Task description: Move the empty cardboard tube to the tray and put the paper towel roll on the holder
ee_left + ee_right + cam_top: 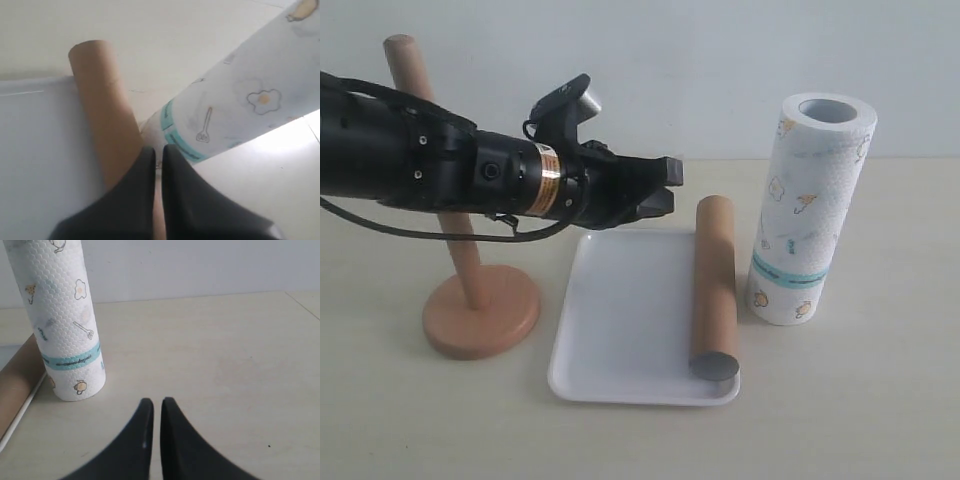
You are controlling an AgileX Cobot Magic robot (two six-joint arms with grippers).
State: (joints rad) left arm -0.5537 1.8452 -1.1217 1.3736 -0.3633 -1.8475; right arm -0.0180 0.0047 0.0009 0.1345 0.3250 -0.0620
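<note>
The brown cardboard tube [713, 288] lies along the right side of the white tray [620, 320], one end over the far rim. It also shows as the tube [102, 110] beside the tray [35, 150]. The printed paper towel roll [810, 210] stands upright just right of the tray, seen too as the roll [235, 110] and the roll [60, 320]. The wooden holder [470, 290] stands at the left, its post partly hidden by my left arm. My left gripper [665, 190] hovers shut and empty above the tray's far edge. My right gripper [156, 402] is shut over bare table, right of the roll.
The pale table [860, 400] stretches to the right and front of the roll. A white wall [720, 60] closes the back. My left arm crosses in front of the holder's post.
</note>
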